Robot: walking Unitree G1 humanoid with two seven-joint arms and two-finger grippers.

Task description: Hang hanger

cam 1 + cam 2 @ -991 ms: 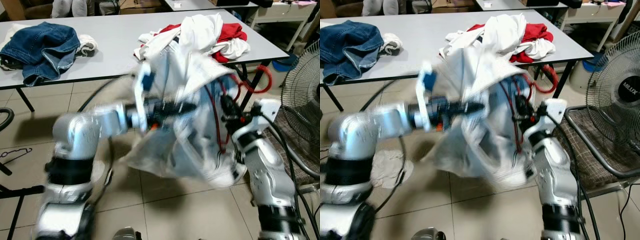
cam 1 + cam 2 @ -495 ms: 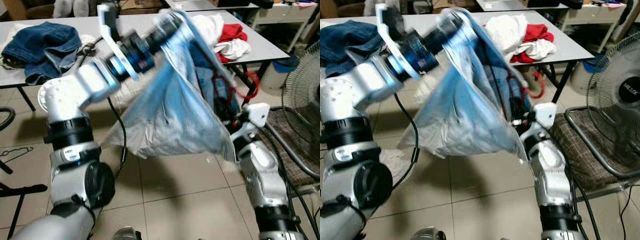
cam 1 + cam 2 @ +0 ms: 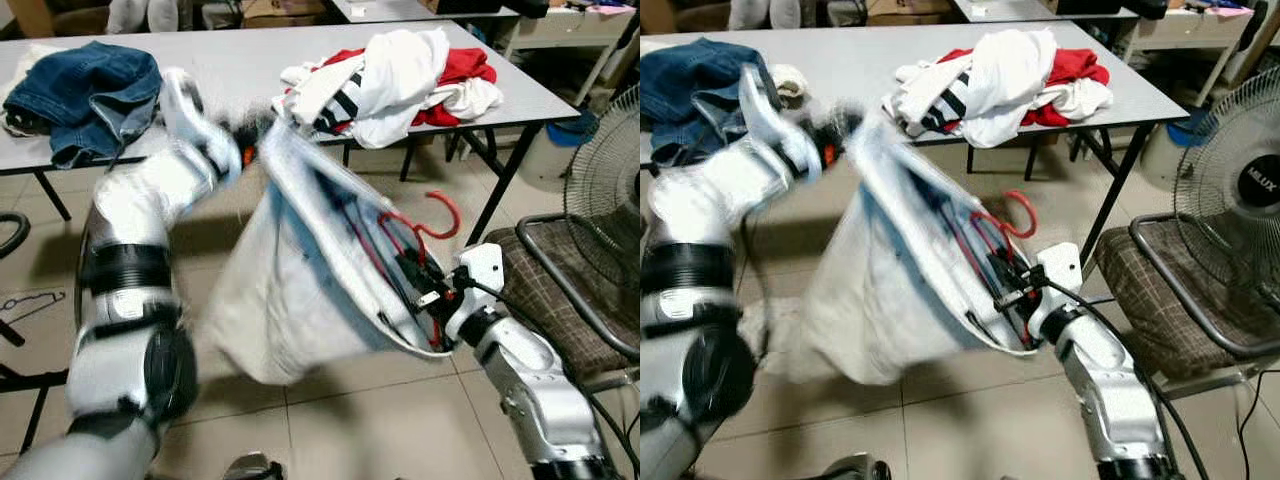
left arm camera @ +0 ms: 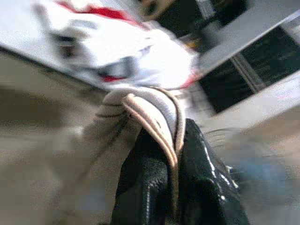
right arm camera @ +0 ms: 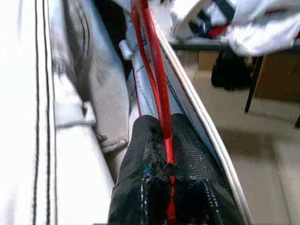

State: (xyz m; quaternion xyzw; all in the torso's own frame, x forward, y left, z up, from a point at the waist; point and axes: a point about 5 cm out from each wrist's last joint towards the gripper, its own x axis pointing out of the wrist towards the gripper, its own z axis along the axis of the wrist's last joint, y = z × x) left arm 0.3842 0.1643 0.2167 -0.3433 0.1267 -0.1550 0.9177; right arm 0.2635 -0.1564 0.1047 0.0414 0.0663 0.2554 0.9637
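One red hanger (image 3: 425, 225), hook up, inside one pale garment (image 3: 300, 300) stretched between two claws above the tiled floor (image 3: 400, 420), in front of the desk (image 3: 230, 70). Right claw (image 5: 165, 140) low by the garment's lower edge, fingers pinched tight on the hanger's red wire. Left claw (image 4: 173, 154) raised and blurred near the desk edge, clamped on a folded hem of the garment. On the desk: one heap of white and red clothes (image 3: 400, 70), one pair of blue jeans (image 3: 85, 95) well apart from it. Off to the right, one fan (image 3: 1240, 190) and one chair (image 3: 1190, 300) with a checked seat. One thin wire hanger (image 3: 30, 305) flat on the floor at far left.
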